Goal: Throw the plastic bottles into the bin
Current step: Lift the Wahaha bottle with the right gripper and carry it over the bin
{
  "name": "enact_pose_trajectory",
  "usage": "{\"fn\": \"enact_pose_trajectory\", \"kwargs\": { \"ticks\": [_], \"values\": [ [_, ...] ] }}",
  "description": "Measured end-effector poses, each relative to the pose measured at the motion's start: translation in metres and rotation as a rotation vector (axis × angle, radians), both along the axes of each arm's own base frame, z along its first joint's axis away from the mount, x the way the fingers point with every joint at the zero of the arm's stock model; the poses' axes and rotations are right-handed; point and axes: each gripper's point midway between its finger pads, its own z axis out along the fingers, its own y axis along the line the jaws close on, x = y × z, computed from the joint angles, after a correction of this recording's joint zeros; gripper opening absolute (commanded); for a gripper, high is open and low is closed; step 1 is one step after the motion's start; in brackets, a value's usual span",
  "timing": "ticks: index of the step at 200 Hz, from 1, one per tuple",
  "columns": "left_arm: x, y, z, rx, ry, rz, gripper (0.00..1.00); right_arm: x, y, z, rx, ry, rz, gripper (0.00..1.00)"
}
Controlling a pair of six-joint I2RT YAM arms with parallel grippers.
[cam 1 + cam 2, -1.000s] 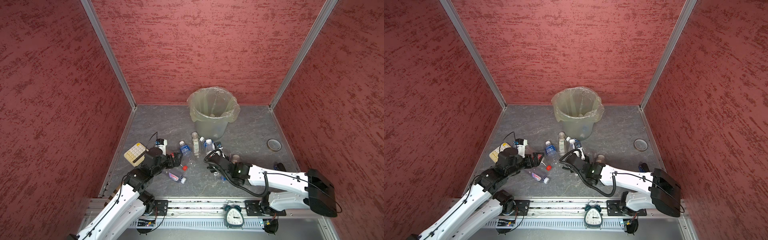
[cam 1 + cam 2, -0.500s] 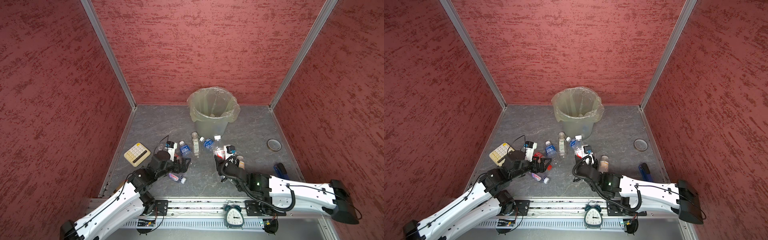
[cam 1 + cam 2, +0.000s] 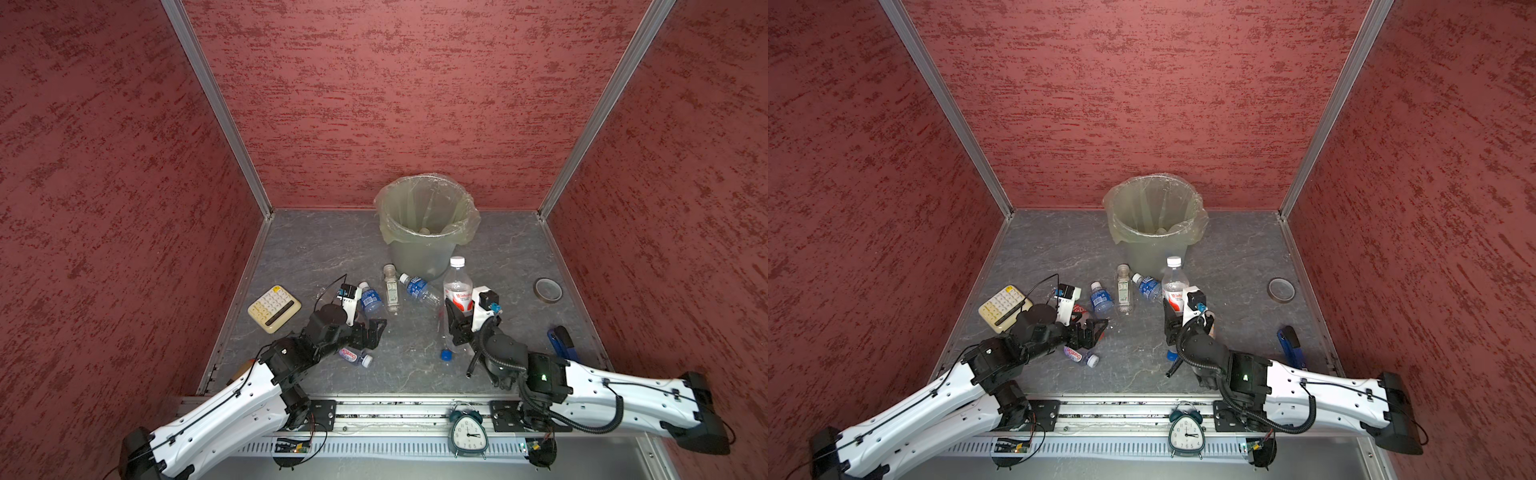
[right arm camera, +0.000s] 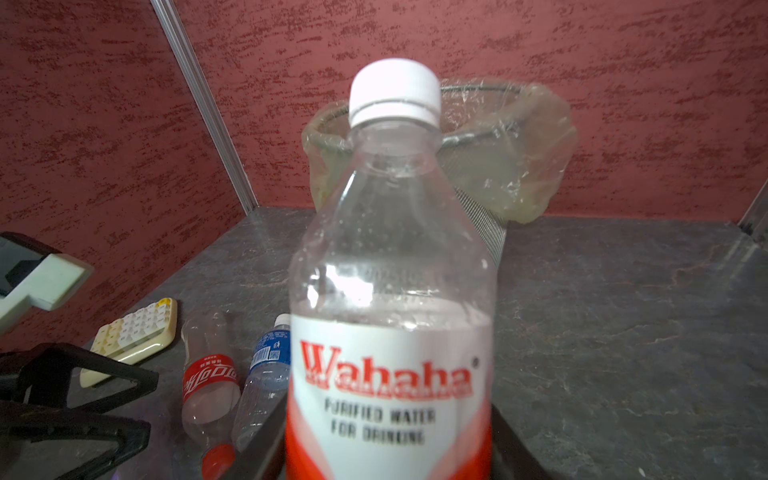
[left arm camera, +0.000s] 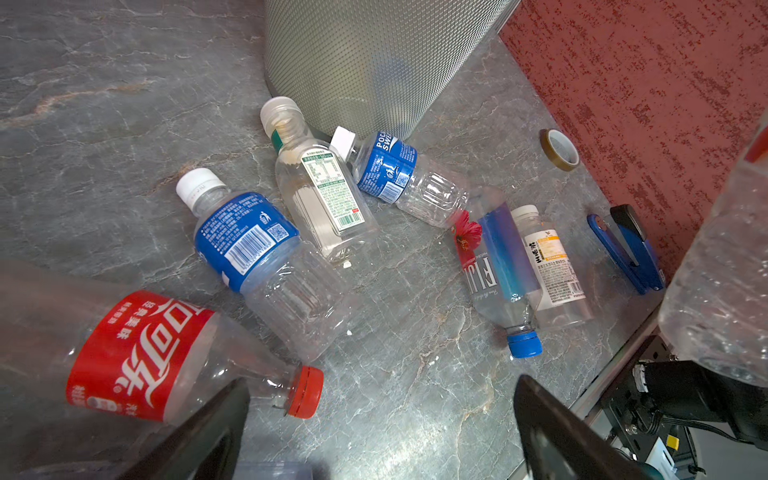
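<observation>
the right hand (image 3: 458, 321) grips a white-capped wahaha bottle (image 3: 457, 284) by its lower half, cap uppermost, in front of the bag-lined bin (image 3: 409, 259) at the back of the grey bench (image 3: 324, 245). the left hand (image 3: 371, 332) hangs with jaws wide, holding nothing, just beside a red-capped cola bottle (image 5: 166, 357) lying on its side. other bottles (image 5: 249, 249) lie near the bin; a cream calculator (image 3: 274, 308) sits at left.

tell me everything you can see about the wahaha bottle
The Wahaha bottle is clear plastic with a white screw cap and a white-and-red label reading "Purified water for drinking". It looks empty, droplets inside. It stands upright, apparently off the table, clamped at the label by the right gripper, with the bin beyond it.
</observation>
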Motion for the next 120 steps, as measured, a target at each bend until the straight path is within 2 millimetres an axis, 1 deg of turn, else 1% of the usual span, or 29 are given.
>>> {"fn": "enact_pose_trajectory", "kwargs": {
  "ticks": [27,69,101,120],
  "values": [
    [0.001,0.0,0.001,0.0,-0.005,0.002,1.0,0.0,-0.005,0.017,0.0,-0.05,-0.01,0.54],
    [0.001,0.0,0.001,0.002,-0.009,0.0,0.99,0.001,-0.008,0.049,0.027,-0.121,-0.021,0.54],
    [0.001,0.0,0.001,0.002,-0.011,0.0,0.99,0.003,-0.003,0.073,0.024,-0.165,-0.035,0.55],
    [0.001,0.0,0.002,-0.001,-0.014,0.0,0.99,0.011,0.002,0.092,0.014,-0.189,-0.061,0.55]
  ]
}}
